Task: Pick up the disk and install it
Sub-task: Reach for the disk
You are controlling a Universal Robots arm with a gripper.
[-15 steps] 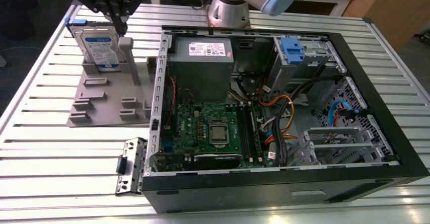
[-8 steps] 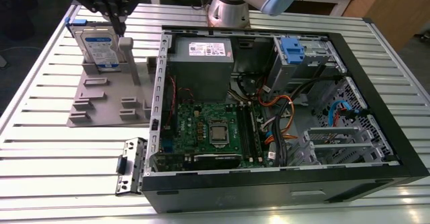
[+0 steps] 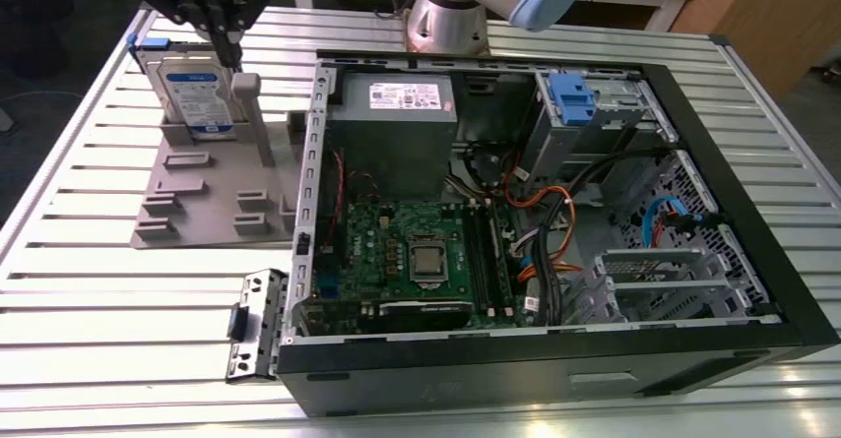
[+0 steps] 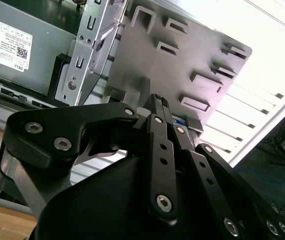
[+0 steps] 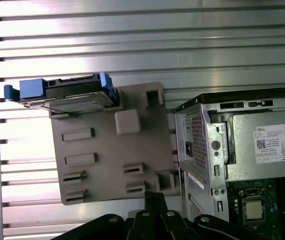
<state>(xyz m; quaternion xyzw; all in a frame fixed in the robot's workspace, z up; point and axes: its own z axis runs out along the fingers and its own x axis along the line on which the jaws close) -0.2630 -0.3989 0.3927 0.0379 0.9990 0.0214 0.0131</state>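
The disk (image 3: 192, 98) stands on edge in the far slot of a grey holder (image 3: 211, 202) at the exterior view's left, its white-and-blue label facing forward and a blue bracket around it. In the first wrist view the disk (image 5: 72, 97) shows edge-on at one end of the holder (image 5: 107, 160). My gripper (image 3: 232, 49) hangs just above the disk's top edge with its fingertips together and nothing between them. Both wrist views show the gripper (image 4: 158, 102) (image 5: 155, 197) shut over the holder (image 4: 182, 60).
An open computer case (image 3: 526, 354) lies to the exterior view's right of the holder, with a power supply (image 3: 392, 113), a motherboard (image 3: 408, 251) and a blue-fronted drive cage (image 3: 578, 103) inside. A loose metal bracket (image 3: 256, 325) lies by the case's near corner. The slatted table (image 3: 79, 300) surrounds everything.
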